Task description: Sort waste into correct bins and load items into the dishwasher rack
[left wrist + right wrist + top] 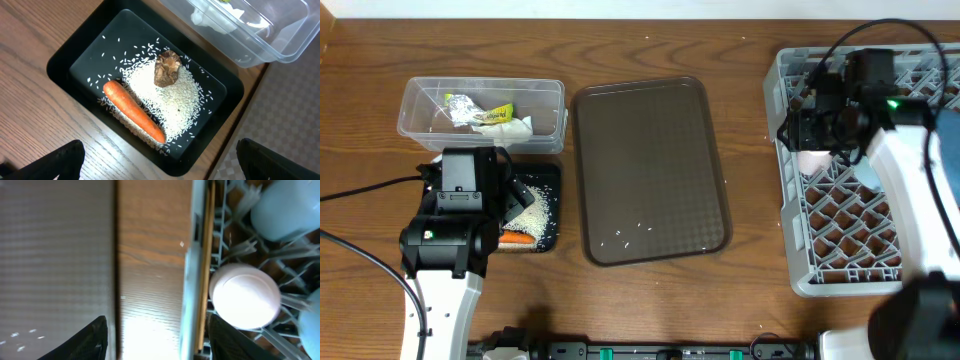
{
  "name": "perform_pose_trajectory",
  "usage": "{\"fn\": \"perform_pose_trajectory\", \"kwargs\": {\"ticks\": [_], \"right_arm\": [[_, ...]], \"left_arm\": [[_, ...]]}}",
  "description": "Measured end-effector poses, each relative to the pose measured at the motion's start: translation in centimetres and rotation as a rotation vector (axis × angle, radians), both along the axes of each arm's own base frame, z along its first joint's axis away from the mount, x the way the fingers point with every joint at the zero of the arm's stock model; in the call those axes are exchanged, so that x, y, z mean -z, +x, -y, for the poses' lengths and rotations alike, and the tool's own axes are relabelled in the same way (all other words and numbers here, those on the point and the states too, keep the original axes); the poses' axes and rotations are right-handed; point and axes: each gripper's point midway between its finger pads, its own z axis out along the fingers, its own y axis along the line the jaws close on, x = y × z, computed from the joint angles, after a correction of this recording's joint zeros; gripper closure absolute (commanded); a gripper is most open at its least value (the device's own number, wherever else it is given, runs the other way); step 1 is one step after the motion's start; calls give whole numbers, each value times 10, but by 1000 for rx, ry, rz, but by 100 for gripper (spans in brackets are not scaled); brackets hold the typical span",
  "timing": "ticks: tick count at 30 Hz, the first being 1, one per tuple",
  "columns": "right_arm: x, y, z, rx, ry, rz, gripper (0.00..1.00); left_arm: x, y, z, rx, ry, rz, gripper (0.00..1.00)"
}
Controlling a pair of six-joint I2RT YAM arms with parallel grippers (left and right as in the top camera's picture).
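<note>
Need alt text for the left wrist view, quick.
A black tray on a wooden table holds a carrot lying against a pile of rice with a brown lump on it; a clear tub sits beyond at upper right.

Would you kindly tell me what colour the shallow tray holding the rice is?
Black; the shallow rectangular tray shows best in the left wrist view.
</note>
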Motion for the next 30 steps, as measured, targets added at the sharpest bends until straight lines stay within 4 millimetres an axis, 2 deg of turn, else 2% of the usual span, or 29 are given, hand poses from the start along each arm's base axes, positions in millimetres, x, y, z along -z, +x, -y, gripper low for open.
{"fn": "perform_pose_trajectory", "kwargs": {"ticks": [4, 7, 10, 14, 26, 27, 28, 29, 30], "right_arm": [[-38, -20, -4, 26, 28, 63, 45], [-46, -38, -5, 62, 51, 39, 51], [-42, -53, -8, 91, 68, -26, 57], [-37, -65, -25, 83, 86, -87, 57], [-34, -87, -94, -28, 49, -112, 55], [-33, -89, -98, -29, 30, -110, 51], [-33, -91, -103, -28, 14, -107, 39], [-32, -94, -107, -28, -5, -104, 1], [-32, -96, -111, -32, -18, -101, 1]], "left_arm": [[0, 0, 0, 0, 0, 0, 2], [0, 0, 0, 0, 0, 0, 2], [0, 0, 0, 0, 0, 0, 3], [0, 0, 0, 0, 0, -1, 2], [0, 0, 0, 0, 0, 0, 2], [0, 0, 0, 0, 0, 0, 2], [0, 0, 0, 0, 0, 0, 2], [0, 0, 0, 0, 0, 0, 2], [0, 0, 0, 0, 0, 0, 2]]}}
